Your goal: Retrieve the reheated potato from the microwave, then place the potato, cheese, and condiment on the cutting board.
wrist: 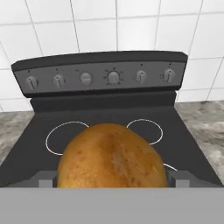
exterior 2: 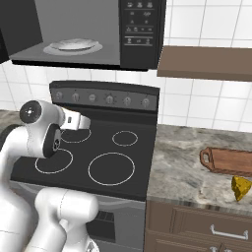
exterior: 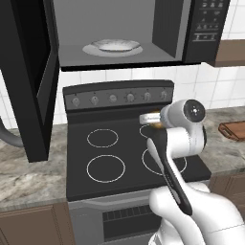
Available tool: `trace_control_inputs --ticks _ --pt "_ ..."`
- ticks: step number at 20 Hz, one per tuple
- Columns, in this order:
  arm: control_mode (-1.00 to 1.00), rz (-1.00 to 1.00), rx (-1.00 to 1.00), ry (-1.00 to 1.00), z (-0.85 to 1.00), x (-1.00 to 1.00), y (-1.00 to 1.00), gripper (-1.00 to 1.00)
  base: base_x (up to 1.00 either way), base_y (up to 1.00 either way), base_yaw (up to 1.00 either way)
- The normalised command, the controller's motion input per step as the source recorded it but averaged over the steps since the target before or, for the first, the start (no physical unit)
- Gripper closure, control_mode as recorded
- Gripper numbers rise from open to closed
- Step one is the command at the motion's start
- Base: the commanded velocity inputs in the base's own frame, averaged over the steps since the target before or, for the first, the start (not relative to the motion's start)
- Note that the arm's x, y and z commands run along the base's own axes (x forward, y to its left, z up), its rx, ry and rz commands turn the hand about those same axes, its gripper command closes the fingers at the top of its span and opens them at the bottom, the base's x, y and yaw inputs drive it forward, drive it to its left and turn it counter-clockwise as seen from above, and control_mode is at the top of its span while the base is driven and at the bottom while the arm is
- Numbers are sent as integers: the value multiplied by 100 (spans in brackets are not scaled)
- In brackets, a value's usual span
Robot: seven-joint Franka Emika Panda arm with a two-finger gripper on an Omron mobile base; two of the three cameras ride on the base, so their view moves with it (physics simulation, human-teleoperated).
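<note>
The golden-brown potato (wrist: 113, 157) sits large between my two dark fingertips (wrist: 46, 178), and my gripper (wrist: 113, 178) is shut on it. The hand hovers above the stove's rear burners, pointing at the control panel; a sliver of the potato (exterior: 154, 119) shows at the gripper (exterior: 147, 118). From the right base view the gripper (exterior 2: 82, 121) hangs over the stove's back left. The microwave (exterior: 119, 33) stands open above, with a white plate (exterior: 114, 46) inside. The cutting board (exterior 2: 230, 161) lies on the right counter, with the cheese (exterior 2: 240, 188) just in front of it. The condiment is out of view.
The microwave door (exterior: 33, 81) hangs open on the left, well above the counter. The black stove (exterior 2: 93, 152) has several ring burners and a knob panel (wrist: 100, 78). A brown shelf (exterior 2: 206, 63) juts over the right counter. A cabinet drawer (exterior 2: 226, 231) is below the counter.
</note>
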Motion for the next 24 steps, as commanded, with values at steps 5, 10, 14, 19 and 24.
trace_control_inputs --ticks 5,10,14,19,24 --pt "-100 0 -4 10 -25 31 -15 100 0 0 0" --pt "-100 1 0 3 -11 6 -4 100 0 0 0" --pt "-100 0 0 0 0 0 0 100 0 0 0" --pt "-100 0 0 0 0 0 0 100 0 0 0" --pt "-100 0 0 0 0 0 0 100 0 0 0"
